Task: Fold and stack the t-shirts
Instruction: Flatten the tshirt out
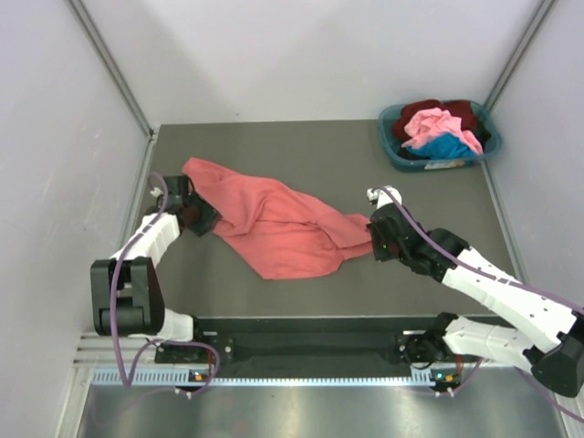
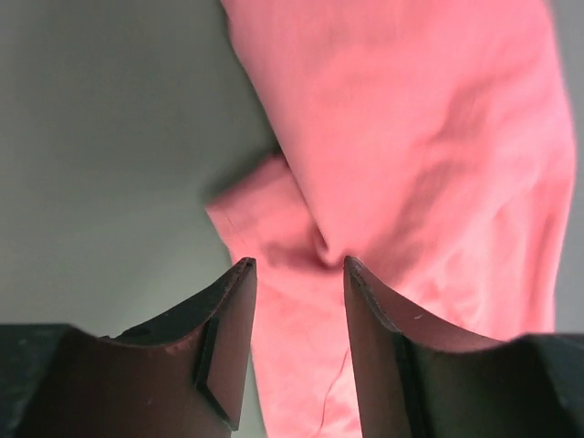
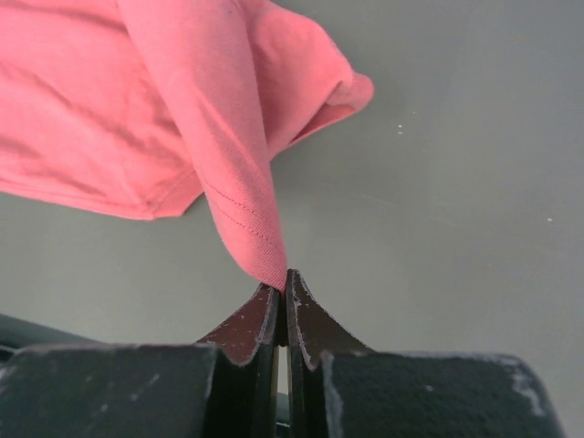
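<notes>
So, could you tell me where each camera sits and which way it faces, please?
Top: above and behind the arms, facing down at the table; both arms, red shirt, basket.
Left wrist: on the left arm, facing past the open left gripper at the shirt.
Right wrist: on the right arm, facing over the table; right gripper pinches the shirt.
All share the shirt.

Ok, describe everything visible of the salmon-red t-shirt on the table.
The salmon-red t-shirt is plain soft cloth, unfolded and rumpled. It lies in a diagonal band across the grey table, from far left to near right. A stitched hem shows at its right end, where the right end effector is shut on a pinched-up corner. The left end effector stands open over its bunched left end.
</notes>
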Available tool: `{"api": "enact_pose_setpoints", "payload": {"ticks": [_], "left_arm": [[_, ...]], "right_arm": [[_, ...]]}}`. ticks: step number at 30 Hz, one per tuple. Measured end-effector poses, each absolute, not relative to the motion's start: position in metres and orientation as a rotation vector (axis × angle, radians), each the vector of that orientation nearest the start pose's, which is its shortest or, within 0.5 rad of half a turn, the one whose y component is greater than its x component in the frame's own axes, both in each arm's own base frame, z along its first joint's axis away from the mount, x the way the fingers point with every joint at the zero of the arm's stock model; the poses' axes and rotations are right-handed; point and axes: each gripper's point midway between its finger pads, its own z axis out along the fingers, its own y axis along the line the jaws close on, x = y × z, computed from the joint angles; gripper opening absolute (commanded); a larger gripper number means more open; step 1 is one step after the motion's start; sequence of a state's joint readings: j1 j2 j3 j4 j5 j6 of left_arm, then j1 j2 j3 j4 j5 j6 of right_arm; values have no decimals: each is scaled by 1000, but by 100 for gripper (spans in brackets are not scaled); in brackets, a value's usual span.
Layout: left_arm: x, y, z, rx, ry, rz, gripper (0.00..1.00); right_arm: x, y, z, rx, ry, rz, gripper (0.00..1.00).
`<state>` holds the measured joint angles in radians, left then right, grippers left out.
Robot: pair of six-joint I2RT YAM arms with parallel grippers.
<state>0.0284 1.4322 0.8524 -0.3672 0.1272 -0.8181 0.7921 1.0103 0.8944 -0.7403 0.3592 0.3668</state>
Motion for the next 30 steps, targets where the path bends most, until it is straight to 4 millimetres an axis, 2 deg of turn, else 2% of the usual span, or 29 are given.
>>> {"api": "enact_pose_setpoints", "payload": {"ticks": [3,6,12,25,28,29,30], "left_arm": [[351,-20,83,-1057,2298,-431,46],[349,-12,77,-1101,2256,-440,41],[328,-20,50,-1155,2283,-482,40],[334,-20,28,-1177,2264,-498,38],[337,-20,29,-1170,2251,-504,28],[338,-19,30,-1169,2248,-504,19],[339,-19,30,-1171,2243,-502,14]], "right_arm": [[214,155,161,-343,2335,155,0],[212,159,163,-344,2329,181,0],[211,162,164,-341,2326,209,0],[209,165,164,-341,2327,226,0],[208,166,164,-338,2327,230,0],[208,166,164,-338,2328,231,0],[208,166,164,-339,2327,233,0]]}}
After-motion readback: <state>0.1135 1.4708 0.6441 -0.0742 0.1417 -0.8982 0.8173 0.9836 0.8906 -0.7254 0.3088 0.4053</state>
